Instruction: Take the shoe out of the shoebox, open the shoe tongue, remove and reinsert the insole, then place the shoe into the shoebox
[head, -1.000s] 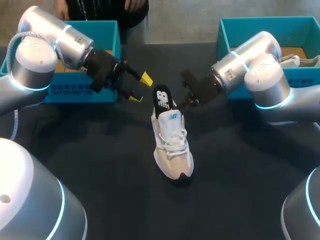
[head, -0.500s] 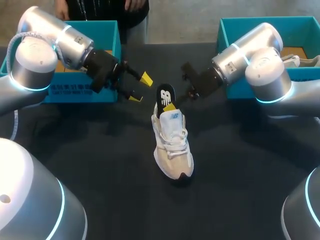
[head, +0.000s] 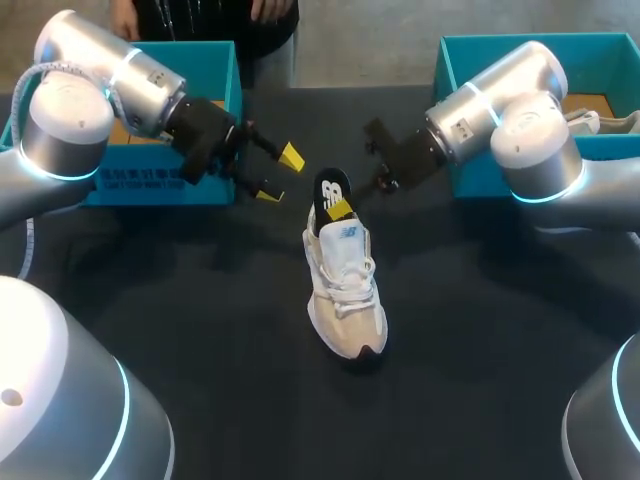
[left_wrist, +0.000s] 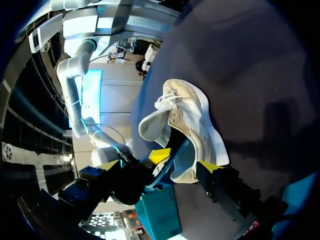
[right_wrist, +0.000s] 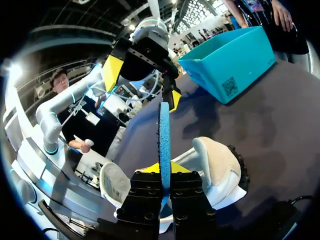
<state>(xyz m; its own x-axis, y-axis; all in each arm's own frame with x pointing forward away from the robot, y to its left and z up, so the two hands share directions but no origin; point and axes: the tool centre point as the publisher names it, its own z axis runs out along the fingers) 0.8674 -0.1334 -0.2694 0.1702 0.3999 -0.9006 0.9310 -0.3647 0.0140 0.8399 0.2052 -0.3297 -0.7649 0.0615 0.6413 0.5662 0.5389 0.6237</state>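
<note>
My left fingers (head: 292, 157) and right fingers (right_wrist: 145, 169) are black with bright yellow tips. My left arm (head: 90, 75) and right arm (head: 520, 100) are silver, ringed in glowing cyan. The shoe (head: 345, 290) is white and cream with beige panels, and its sole is black at the toe. The insole (head: 330, 190) is black on top with a white logo, and blue underneath. The near shoebox (head: 215, 60) and far shoebox (head: 470, 50) are teal. The counter (head: 480, 330) is dark charcoal.
</note>
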